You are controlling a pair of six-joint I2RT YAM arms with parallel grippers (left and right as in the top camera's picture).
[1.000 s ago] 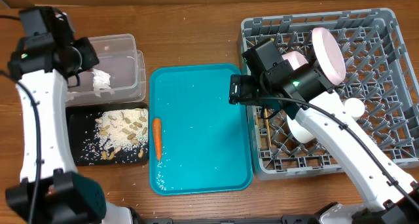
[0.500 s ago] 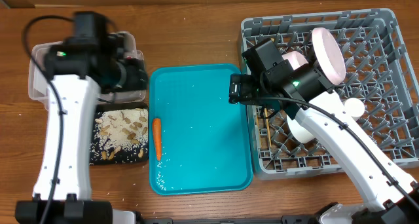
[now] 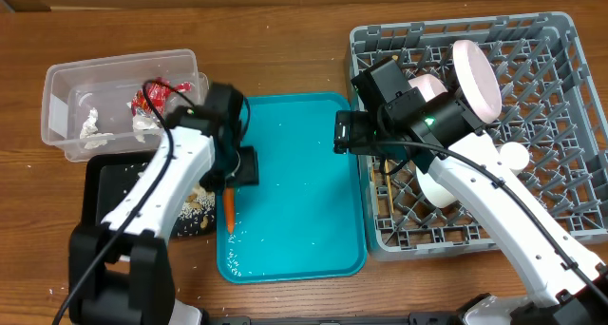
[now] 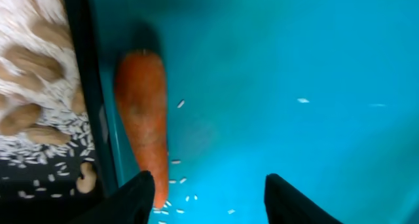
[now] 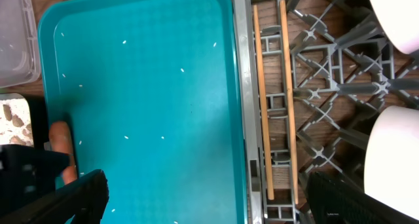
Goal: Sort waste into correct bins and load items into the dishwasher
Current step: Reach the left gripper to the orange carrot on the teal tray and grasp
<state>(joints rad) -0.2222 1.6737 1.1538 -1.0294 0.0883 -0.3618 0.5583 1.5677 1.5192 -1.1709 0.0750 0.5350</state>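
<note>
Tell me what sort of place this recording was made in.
Probably a tabletop mock-up of a dish-clearing station rather than a real kitchen: a grey dishwasher rack, a teal tray with a carrot, and a clear waste bin all sit on a wooden table.

Orange carrot [image 4: 143,142] flat on teal tray [image 4: 294,67]

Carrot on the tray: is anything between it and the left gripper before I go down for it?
Nothing visible. The carrot lies bare on the tray beside its rim, with only scattered rice grains around it. The left gripper hangs open just above it.
</note>
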